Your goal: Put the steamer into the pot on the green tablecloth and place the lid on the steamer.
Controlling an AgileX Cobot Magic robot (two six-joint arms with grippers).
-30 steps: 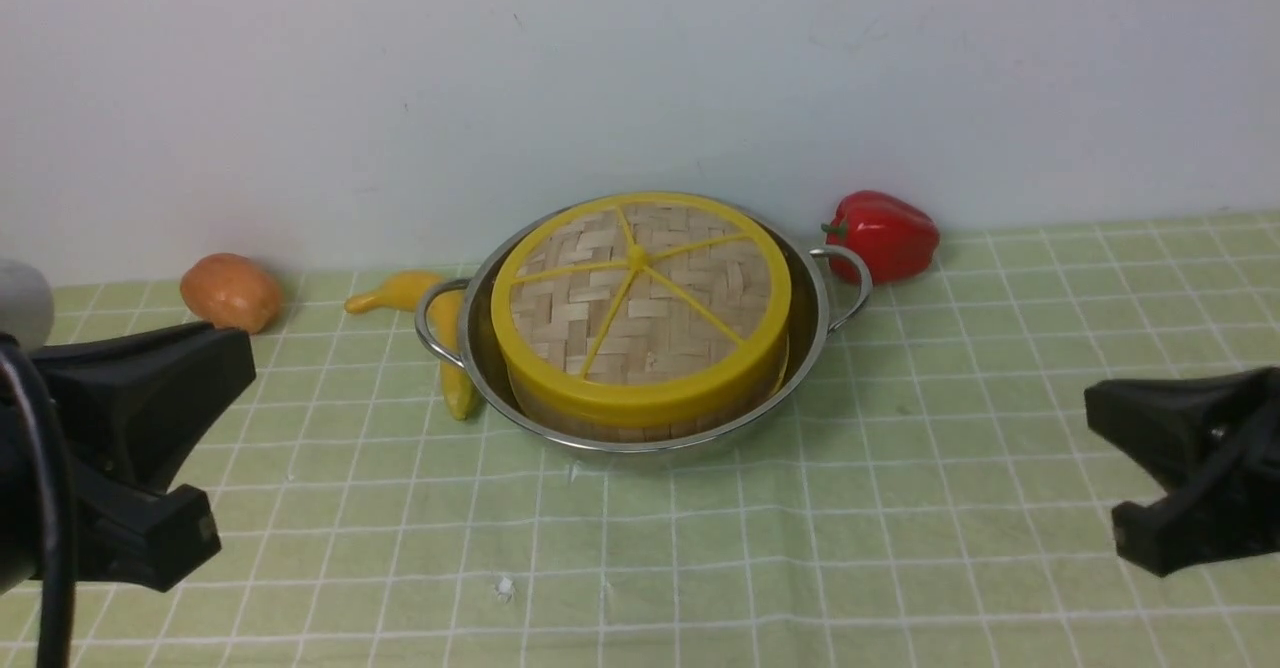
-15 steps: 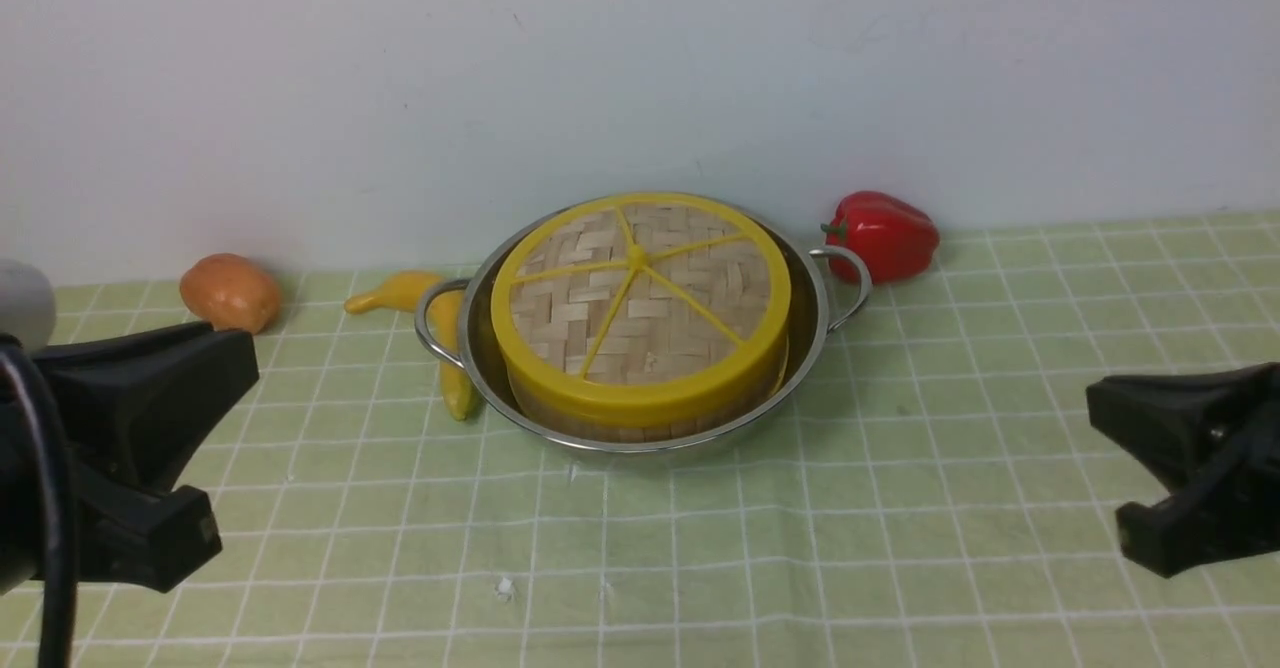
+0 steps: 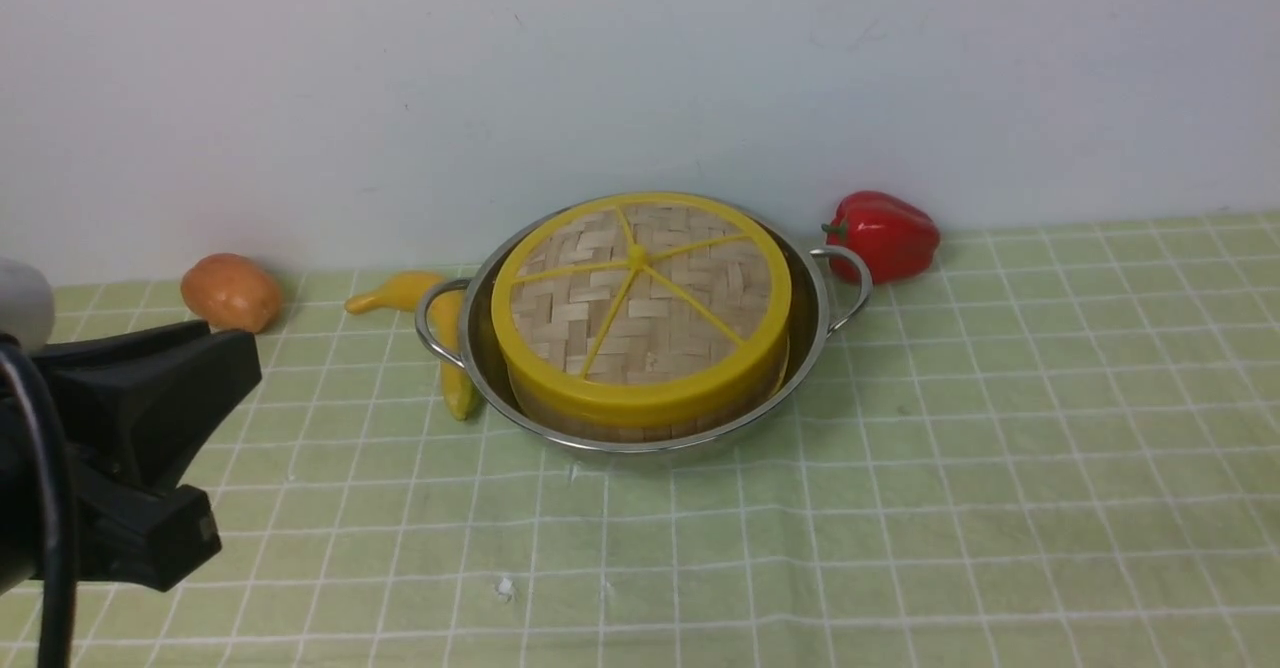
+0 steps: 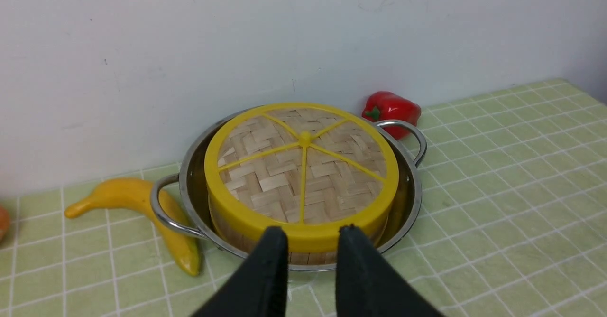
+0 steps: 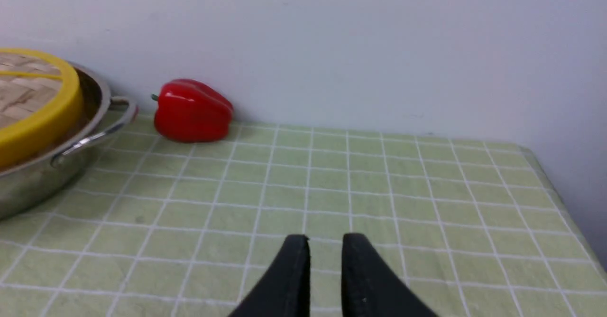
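The right tool (image 5: 325, 243) has left the front view since a second ago; its jaws stand slightly apart, empty, above the green tablecloth (image 3: 1000, 448). The left tool (image 4: 310, 236), jaws parted, holds nothing near the pot (image 3: 815, 323). Inside the pot sits the steamer (image 3: 640, 426), with the lid (image 3: 640, 298) on it.

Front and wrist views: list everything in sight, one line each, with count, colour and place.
pot: one, shiny steel, centre of the cloth near the wall.
steamer: one, bamboo, inside the pot.
lid: one, yellow-rimmed woven, on the steamer.
banana: one, yellow, by the pot's left handle.
orange fruit: one, far left by the wall.
red pepper: one, right of the pot.
green tablecloth: one, white grid, under everything.
left end effector: black, empty, open, facing the pot.
right end effector: black, empty, open, over bare cloth.
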